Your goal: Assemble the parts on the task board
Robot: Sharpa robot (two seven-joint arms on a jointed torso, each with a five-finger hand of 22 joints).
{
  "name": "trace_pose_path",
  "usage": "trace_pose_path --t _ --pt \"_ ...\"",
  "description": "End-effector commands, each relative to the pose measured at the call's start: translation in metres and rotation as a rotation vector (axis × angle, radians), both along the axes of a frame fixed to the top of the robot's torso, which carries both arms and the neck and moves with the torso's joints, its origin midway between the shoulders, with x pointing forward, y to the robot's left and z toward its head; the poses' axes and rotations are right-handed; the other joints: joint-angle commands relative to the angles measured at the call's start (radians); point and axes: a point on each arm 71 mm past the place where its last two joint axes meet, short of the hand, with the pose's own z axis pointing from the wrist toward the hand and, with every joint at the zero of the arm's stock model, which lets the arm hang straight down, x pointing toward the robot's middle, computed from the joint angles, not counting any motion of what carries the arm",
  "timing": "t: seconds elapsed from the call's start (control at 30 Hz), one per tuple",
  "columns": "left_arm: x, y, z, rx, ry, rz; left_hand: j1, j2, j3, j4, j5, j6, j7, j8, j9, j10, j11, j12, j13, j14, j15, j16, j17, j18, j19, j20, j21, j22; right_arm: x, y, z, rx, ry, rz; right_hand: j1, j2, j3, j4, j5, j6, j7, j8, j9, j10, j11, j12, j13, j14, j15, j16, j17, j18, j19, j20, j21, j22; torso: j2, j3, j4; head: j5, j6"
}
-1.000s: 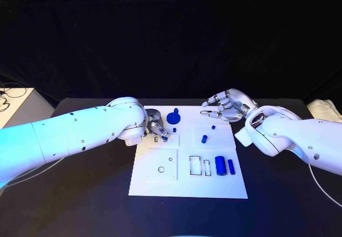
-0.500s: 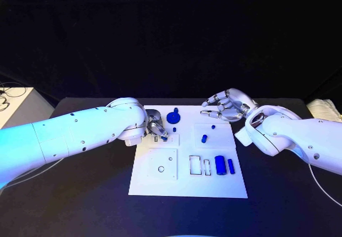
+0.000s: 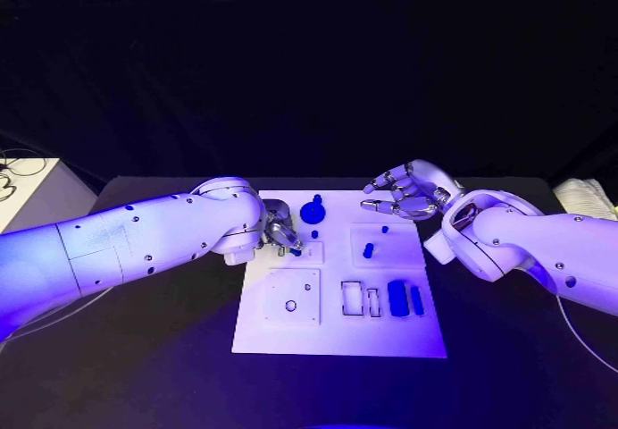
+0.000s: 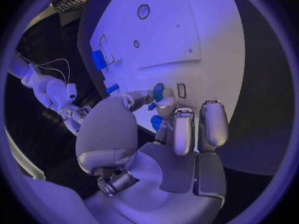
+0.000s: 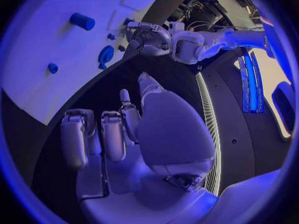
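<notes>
On the black counter — white task board, blue parts along its right side. Left hand pinches a small blue part over the board's far-left corner; right hand — fingers apart, empty.

Matt white task board, glossy blue plastic parts, matt black table

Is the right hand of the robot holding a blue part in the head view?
No, the silver right hand hovers with its fingers apart and holds nothing beside the far edge of the white task board.
</notes>
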Motion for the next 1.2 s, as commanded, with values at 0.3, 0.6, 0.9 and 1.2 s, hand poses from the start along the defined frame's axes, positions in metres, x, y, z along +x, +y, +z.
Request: trace_pose_path --t 0.3,0.6,0.9,1.2 --pt "-0.0029 0.0001 -0.0036 0.028 0.035 -0.027 -0.004 0.005 0.182 -0.186 0.006 0.033 -0.029 0.005 0.001 0.008 0.0 0.006 0.0 0.071 -0.006 0.004 0.142 -0.012 0.008 0.002 0.004 0.001 -0.0006 0.0015 -0.0004 -0.014 0.002 0.023 -0.012 0.0 0.0 0.003 0.007 -0.008 -0.002 0.003 0.002 -0.008 0.001 -0.007 0.055 0.075 0.004 -0.002 0.136 0.004 0.046 0.001 -0.005 0.192 0.0 -0.0003 0.001 0.002 -0.001" --pt "-0.003 -0.0002 -0.0041 0.032 0.043 -0.029 -0.005 0.005 0.182 -0.188 0.007 0.033 -0.029 0.005 0.001 0.008 0.0 0.006 0.0 0.072 -0.006 0.005 0.144 -0.012 0.008 0.002 0.004 0.001 -0.0006 0.0013 -0.0004 -0.014 0.003 0.022 -0.014 0.0 0.0 0.003 0.008 -0.008 -0.002 0.004 0.002 -0.008 0.001 -0.007 0.055 0.075 0.004 -0.002 0.136 0.004 0.046 0.001 -0.005 0.191 0.0 0.0001 -0.0001 0.004 -0.002" --pt "-0.0036 -0.0036 -0.0049 0.028 0.058 -0.034 -0.026 0.014 0.164 -0.177 0.001 0.039 -0.032 0.008 0.004 0.017 -0.001 0.013 0.006 0.074 -0.006 0.01 0.155 -0.013 0.009 0.003 0.006 0.006 -0.0007 0.0013 -0.0005 -0.014 0.003 0.022 -0.014 0.0 0.0 0.003 0.008 -0.008 -0.002 0.004 0.002 -0.008 0.001 -0.007 0.055 0.075 0.004 -0.002 0.136 0.004 0.046 0.001 -0.005 0.191 0.0 0.0009 0.0004 0.006 -0.004" --pt "-0.0023 -0.0067 -0.0051 0.018 0.062 -0.029 -0.056 0.034 0.09 -0.147 -0.02 0.048 -0.04 0.009 0.004 0.027 -0.006 0.018 0.013 0.075 -0.009 0.012 0.159 -0.014 0.01 0.005 0.005 0.01 -0.0006 0.0015 -0.0005 -0.014 0.004 0.021 -0.017 0.002 0.0 0.003 0.009 -0.008 -0.002 0.004 0.002 -0.007 0.001 -0.006 0.055 0.074 0.004 -0.003 0.135 0.004 0.045 0.001 -0.007 0.191 0.0 0.0017 -0.0013 0.005 -0.005"
